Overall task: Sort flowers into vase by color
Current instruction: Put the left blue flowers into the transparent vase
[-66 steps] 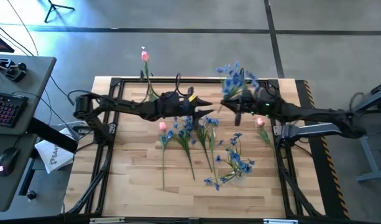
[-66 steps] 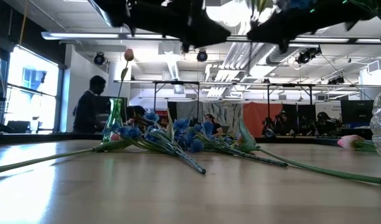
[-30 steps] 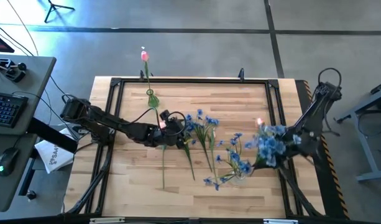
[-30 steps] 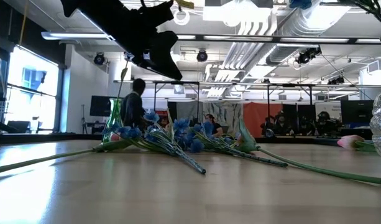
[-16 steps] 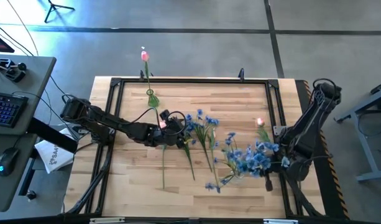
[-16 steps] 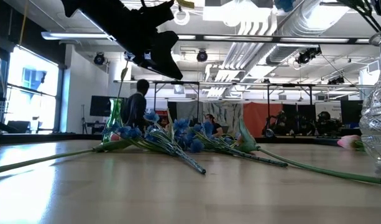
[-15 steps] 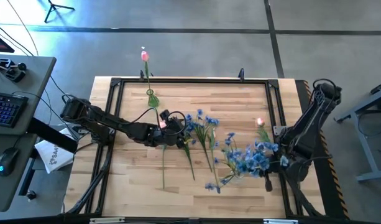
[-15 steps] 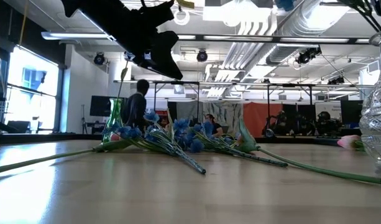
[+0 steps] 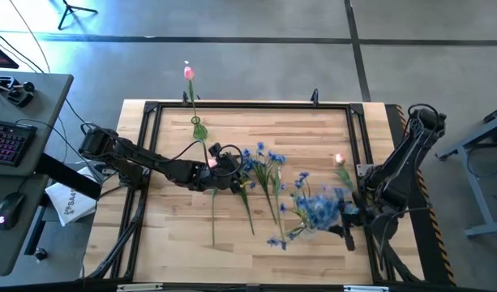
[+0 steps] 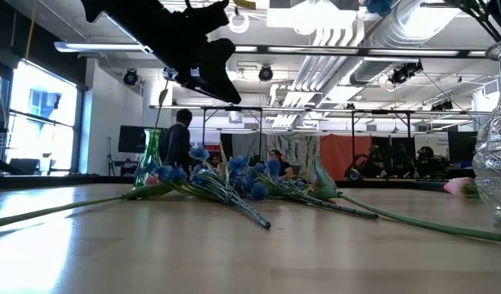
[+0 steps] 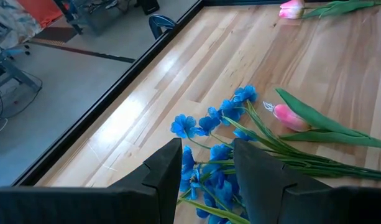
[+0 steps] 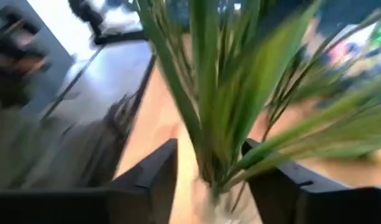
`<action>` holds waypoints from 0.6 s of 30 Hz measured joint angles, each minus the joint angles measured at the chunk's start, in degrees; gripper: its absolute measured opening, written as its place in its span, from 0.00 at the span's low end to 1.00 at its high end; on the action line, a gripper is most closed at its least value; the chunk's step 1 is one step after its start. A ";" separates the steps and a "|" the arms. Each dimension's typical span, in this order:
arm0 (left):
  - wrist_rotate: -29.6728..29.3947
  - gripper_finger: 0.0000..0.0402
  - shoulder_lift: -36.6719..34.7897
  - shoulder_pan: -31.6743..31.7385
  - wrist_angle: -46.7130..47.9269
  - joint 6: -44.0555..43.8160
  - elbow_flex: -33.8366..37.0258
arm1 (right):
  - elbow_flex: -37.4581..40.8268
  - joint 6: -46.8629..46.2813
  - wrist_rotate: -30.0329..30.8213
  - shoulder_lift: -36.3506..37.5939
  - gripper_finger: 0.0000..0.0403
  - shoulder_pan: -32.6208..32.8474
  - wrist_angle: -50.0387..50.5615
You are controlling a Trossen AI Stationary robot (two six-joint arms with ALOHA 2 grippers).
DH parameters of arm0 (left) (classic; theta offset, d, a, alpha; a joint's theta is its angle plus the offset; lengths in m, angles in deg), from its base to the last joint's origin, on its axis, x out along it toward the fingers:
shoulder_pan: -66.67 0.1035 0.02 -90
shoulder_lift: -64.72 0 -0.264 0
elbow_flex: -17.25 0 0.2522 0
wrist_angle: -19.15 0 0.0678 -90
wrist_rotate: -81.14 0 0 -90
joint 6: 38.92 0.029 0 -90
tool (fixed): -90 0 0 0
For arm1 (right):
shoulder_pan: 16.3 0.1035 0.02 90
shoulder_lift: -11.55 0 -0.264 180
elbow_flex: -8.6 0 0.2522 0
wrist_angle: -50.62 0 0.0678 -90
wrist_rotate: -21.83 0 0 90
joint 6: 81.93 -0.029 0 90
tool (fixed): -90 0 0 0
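Loose flowers (image 9: 260, 174) lie mid-table (image 9: 175, 235), one vase (image 9: 198, 128) behind them, another vase (image 10: 494, 135) at right.

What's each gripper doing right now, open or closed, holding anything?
Left gripper: open, empty, over the blue flowers.
Right gripper: opening around a blue spray's green stems.

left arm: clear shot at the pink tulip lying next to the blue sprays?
Probably yes. The left gripper is open above the blue sprays, and the pink tulip lies just beyond them on the table, bud exposed. Nothing lies on the bud, though its stem runs among the spray stems.
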 joint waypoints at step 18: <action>0.02 0.33 0.00 0.00 0.00 -0.88 0.00 | -16.32 -43.01 -22.59 1.44 0.44 0.76 47.19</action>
